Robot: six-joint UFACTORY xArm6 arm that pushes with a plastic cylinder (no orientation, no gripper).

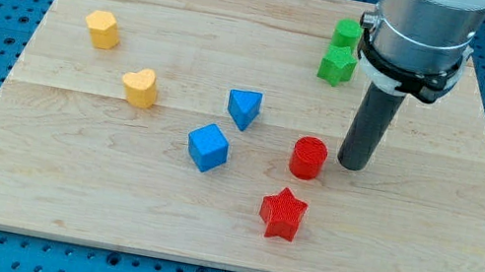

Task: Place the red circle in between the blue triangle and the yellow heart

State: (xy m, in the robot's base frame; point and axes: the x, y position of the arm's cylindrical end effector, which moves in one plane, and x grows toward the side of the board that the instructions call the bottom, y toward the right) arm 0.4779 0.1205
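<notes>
Standing just right of the red circle [309, 158], my tip [353, 165], a gripperless end effector grasping nothing, has the whole leftward push remaining toward the gap between blue triangle [243, 108] and yellow heart [140, 87].

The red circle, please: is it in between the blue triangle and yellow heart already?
Not yet: red circle sits right of blue triangle, beside my tip.

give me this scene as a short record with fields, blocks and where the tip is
tip: my tip rests just to the view's right of the red circle
target gap: between blue triangle and yellow heart, nothing in it
other blue: blue cube
other red: red star
other yellow: yellow block
green: two green blocks at the view's top
</notes>
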